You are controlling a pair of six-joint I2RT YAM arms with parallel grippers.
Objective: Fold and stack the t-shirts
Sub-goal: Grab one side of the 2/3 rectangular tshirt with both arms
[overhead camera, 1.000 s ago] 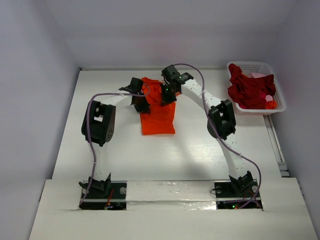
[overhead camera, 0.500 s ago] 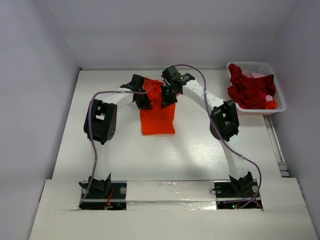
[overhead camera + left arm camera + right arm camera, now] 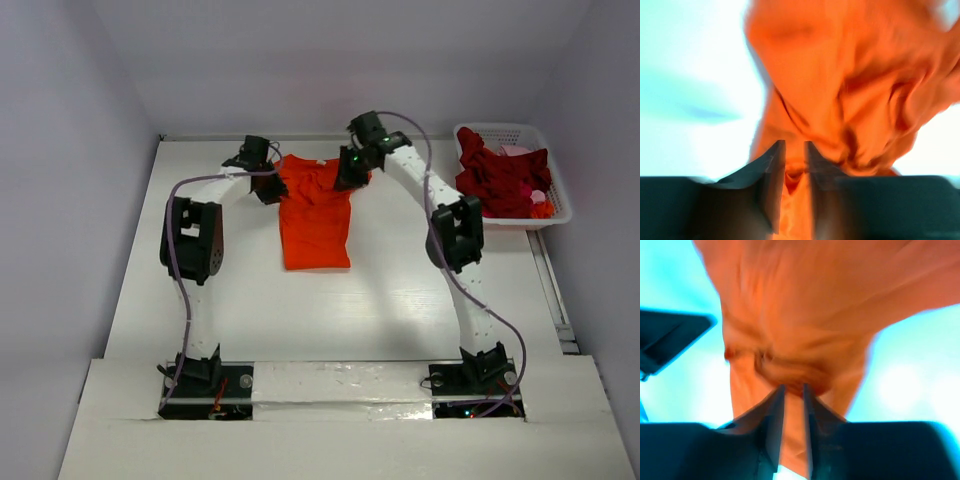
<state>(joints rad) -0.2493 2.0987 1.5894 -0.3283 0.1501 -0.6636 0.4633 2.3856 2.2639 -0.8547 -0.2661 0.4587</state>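
Note:
An orange t-shirt point(image 3: 315, 215) lies stretched on the white table point(image 3: 250, 310), its top end at the far side. My left gripper point(image 3: 270, 188) is opening at the shirt's upper left corner; orange cloth point(image 3: 840, 90) sits between its jaws in the left wrist view. My right gripper point(image 3: 350, 175) is opening at the upper right corner; bunched orange cloth point(image 3: 800, 325) shows at its tips in the right wrist view. Dark red and pale pink shirts point(image 3: 500, 180) lie heaped in a white basket point(image 3: 505, 130) at the far right.
The basket stands at the table's far right corner. White walls close the table at the back and sides. The left gripper's dark body point(image 3: 667, 340) shows at the left of the right wrist view.
Both grippers have moved apart and toward the far side, pulling the shirt's top edge wider and further back. The shirt now lies longer and flatter.

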